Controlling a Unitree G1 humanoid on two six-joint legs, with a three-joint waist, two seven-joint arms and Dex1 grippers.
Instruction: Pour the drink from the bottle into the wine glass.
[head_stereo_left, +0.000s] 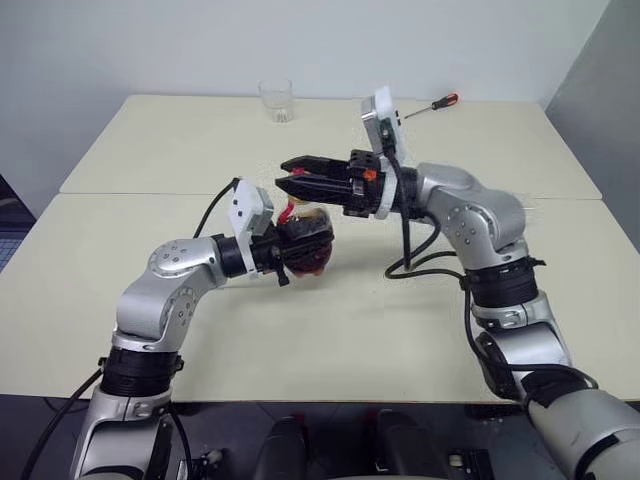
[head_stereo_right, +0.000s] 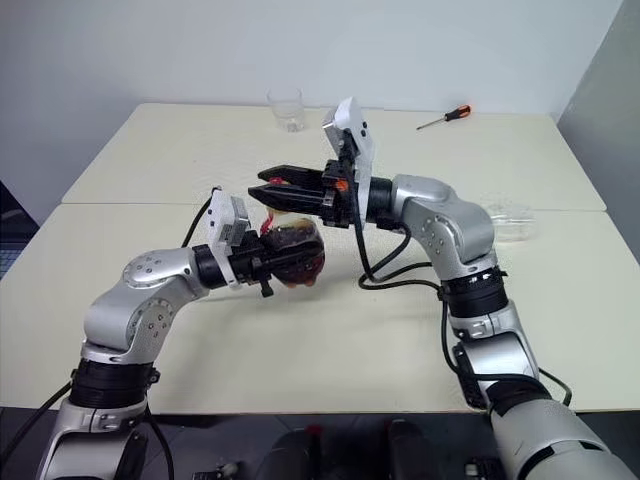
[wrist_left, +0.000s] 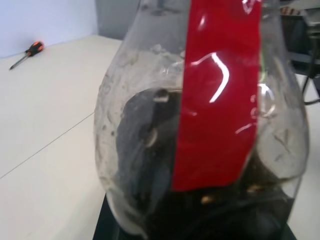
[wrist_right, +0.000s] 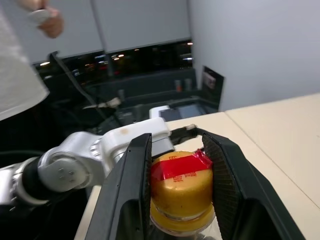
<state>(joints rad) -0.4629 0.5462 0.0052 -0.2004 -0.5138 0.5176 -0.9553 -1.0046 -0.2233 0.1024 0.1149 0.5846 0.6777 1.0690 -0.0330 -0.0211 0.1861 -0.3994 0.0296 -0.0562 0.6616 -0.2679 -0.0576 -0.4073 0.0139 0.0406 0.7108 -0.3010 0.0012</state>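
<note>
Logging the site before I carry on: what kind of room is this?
Probably a lab or test room: plain pale tables pushed together by a bare wall, a screwdriver lying loose, and a person standing near dark equipment.

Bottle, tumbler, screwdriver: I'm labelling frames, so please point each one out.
bottle (wrist_left: 150, 125), left wrist view, on its clear bulbous body.
tumbler (head_stereo_left: 276, 101), left eye view, on its side wall.
screwdriver (head_stereo_right: 458, 113), right eye view, on its orange handle.

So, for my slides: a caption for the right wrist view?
Right gripper closes its jaws on the bottle's yellow cap.
</note>
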